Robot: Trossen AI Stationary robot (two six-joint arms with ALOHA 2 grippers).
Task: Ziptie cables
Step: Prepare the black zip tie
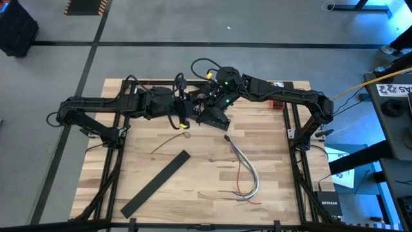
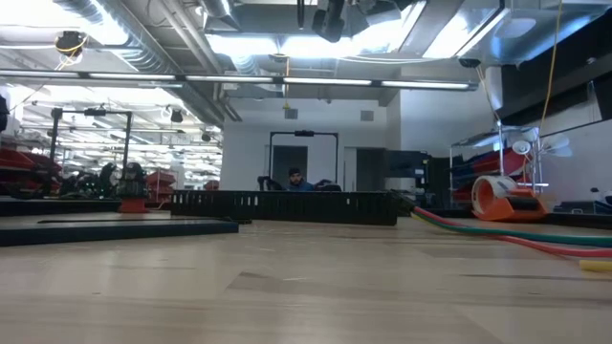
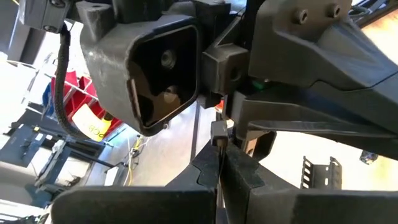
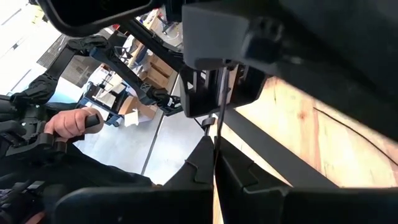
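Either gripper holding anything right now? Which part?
Both fingers are shut on the ziptie: the right gripper pinches one end, the left gripper the other, above the table.

Legible text, high view: white lettering "NETGEAR" on a flat black box (image 1: pixel 329 204) lying on the desk's near right corner. Dark print on the white sheet (image 1: pixel 394 89) further right cannot be read. Other views show no readable markings.

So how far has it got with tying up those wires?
Barely started. The cables lie loose and unbound on the table. Both arms meet above the table's far side, the left gripper and right gripper both shut on a thin dark strip, probably the ziptie. Looping and tightening it remain.
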